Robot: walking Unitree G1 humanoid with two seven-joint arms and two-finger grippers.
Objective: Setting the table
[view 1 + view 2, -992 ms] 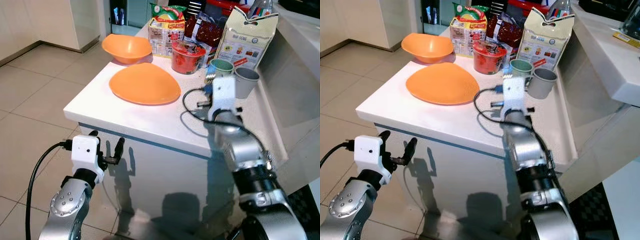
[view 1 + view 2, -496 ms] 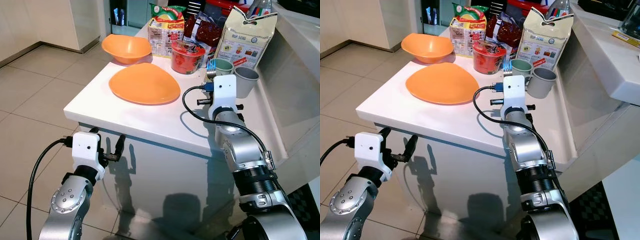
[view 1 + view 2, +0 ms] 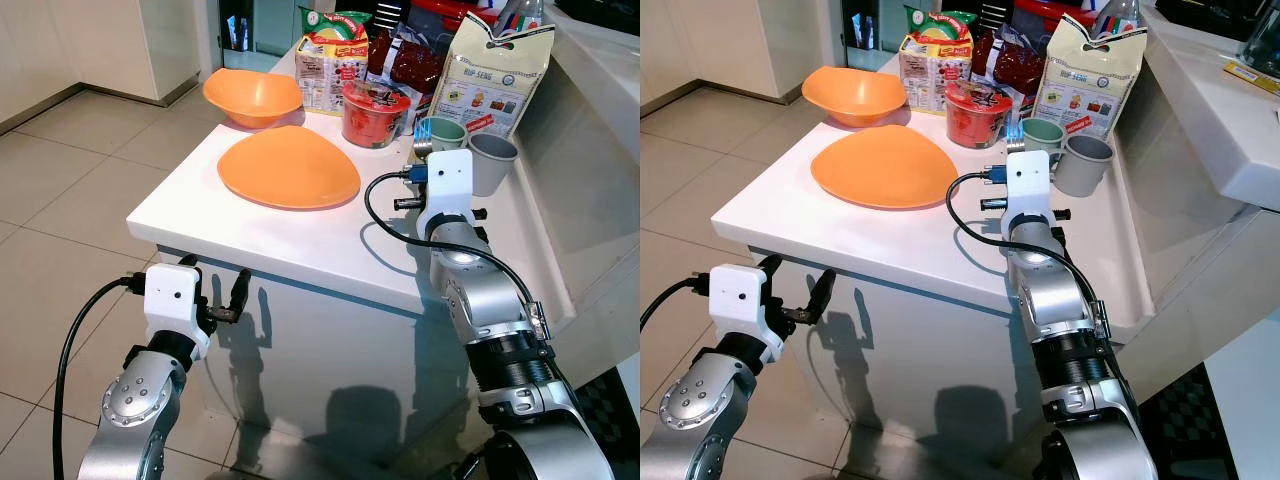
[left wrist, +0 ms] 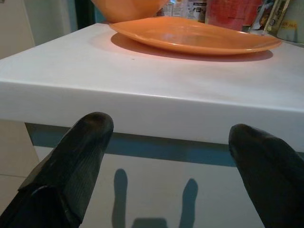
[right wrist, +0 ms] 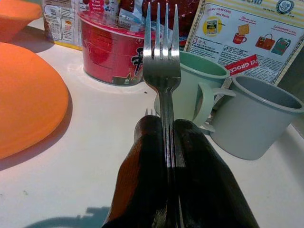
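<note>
My right gripper [image 5: 164, 142] is shut on a silver fork [image 5: 161, 52], whose tines point toward the green mug [image 3: 442, 133] and grey mug [image 3: 492, 162]. The fork is held just above the white table [image 3: 190, 215], to the right of the flat orange plate [image 3: 288, 167]. An orange bowl [image 3: 252, 96] sits behind the plate. My left gripper [image 3: 213, 285] is open and holds nothing. It hangs in front of the table's front edge [image 4: 142, 102], about level with the table top.
A red noodle cup [image 3: 375, 112], snack packets [image 3: 333, 55] and a cracker bag [image 3: 490, 75] crowd the back of the table. A higher white counter [image 3: 1210, 110] runs along the right. Tiled floor [image 3: 70, 200] lies open to the left.
The right wrist settled slightly over the first half second, and the fork's tines came into sight beside the green mug. Since then nothing has moved.
</note>
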